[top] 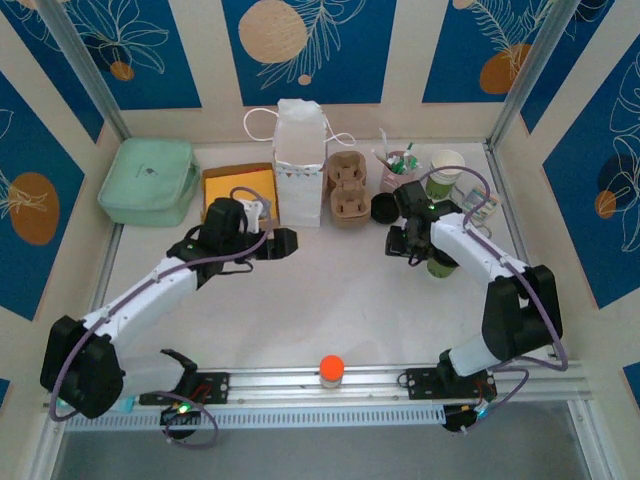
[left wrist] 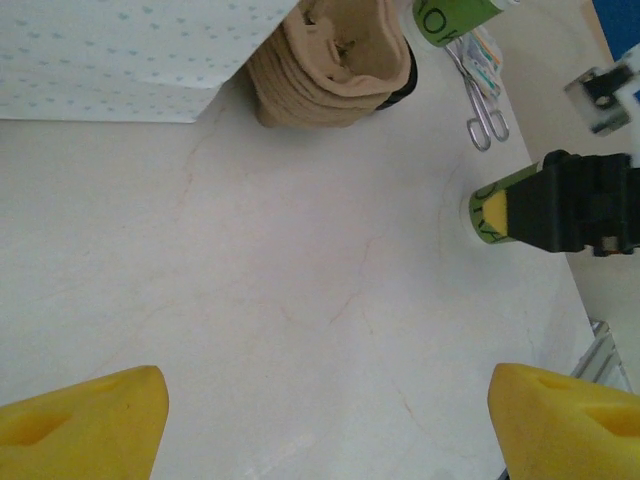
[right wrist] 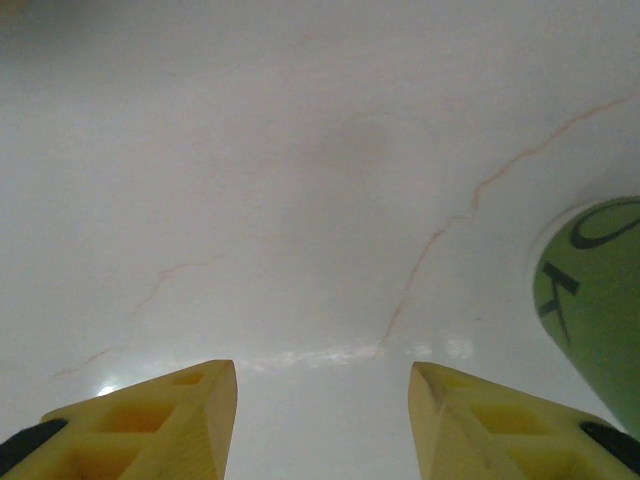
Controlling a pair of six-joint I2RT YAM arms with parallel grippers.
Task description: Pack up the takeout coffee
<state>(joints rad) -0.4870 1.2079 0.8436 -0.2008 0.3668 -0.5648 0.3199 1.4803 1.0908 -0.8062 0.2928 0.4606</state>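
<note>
Two robot arms reach in from the near edge of a white table (top: 330, 310), seen from above. The takeout coffee (top: 441, 266), a small green paper cup, stands at about 3 o'clock from the table's middle. It is partly tucked under the right arm (top: 500, 300), so I cannot tell whether it wears a lid. A round black lid (top: 383, 208) lies apart from it, toward 11 o'clock, touching or just beside a cardboard cup carrier (top: 348, 192). A white paper bag (top: 298, 160) stands upright at 12 o'clock with its handles up, probably so the cup can be lowered in from above.

The right gripper (right wrist: 322, 375) hangs low over bare tabletop, jaws partly spread with nothing between them. The cup sits just outside its right finger, at roughly 2 o'clock from the wrist's viewpoint. To me this looks like lining up for a grasp, not a grasp. The arm rises from its base at 5 o'clock, the elbow juts out toward 4 o'clock, and the forearm folds back toward the centre with the wrist tipped down.

The left gripper (top: 284, 243) hovers near the middle, jaws released wide and empty, pointing toward 3 o'clock. It seems parked clear of the cup, perhaps ready to steady the bag. The left arm (top: 150, 295) rises folded from its base at 7 o'clock
</note>
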